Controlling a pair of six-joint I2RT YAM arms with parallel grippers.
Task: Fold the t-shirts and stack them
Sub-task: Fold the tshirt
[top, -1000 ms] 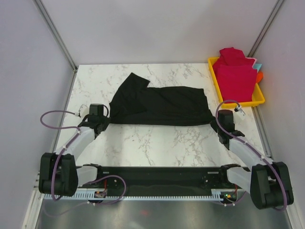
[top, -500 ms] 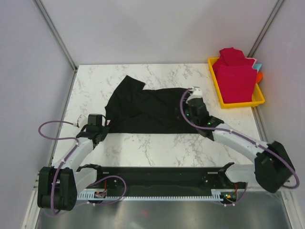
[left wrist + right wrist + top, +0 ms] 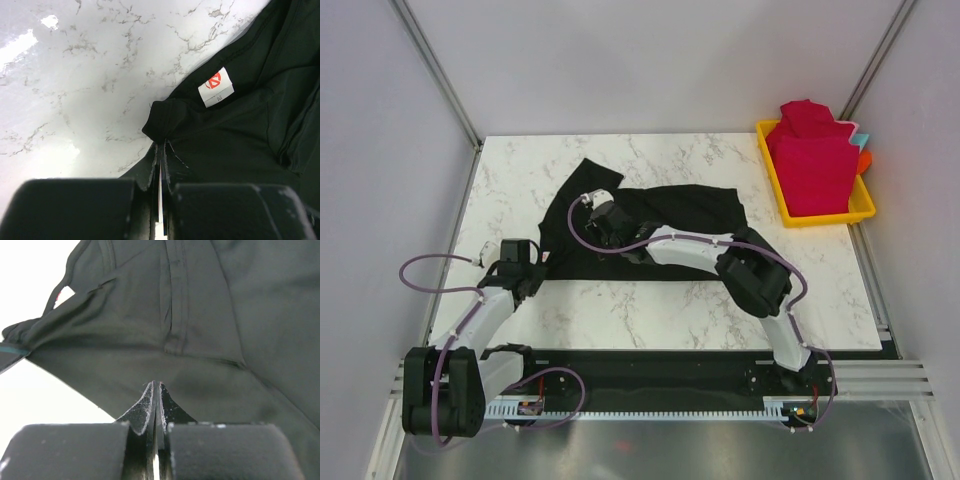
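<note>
While the left gripper (image 3: 528,266) keeps its jaws clenched on the near left corner of the black t-shirt (image 3: 690,212) on the counter (image 3: 650,295), the right gripper (image 3: 604,216) has swept leftward across the garment. Its jaws are shut and empty, above the black cloth. At far right, the crimson t-shirts (image 3: 815,160) wait in the yellow tray (image 3: 825,218).

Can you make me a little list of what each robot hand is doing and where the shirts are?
black t-shirt: lying rumpled on the table
left gripper: shut, pinching the black t-shirt's edge near its white label
right gripper: shut and empty, above the black t-shirt
red t-shirts: piled in the yellow tray, far right
</note>
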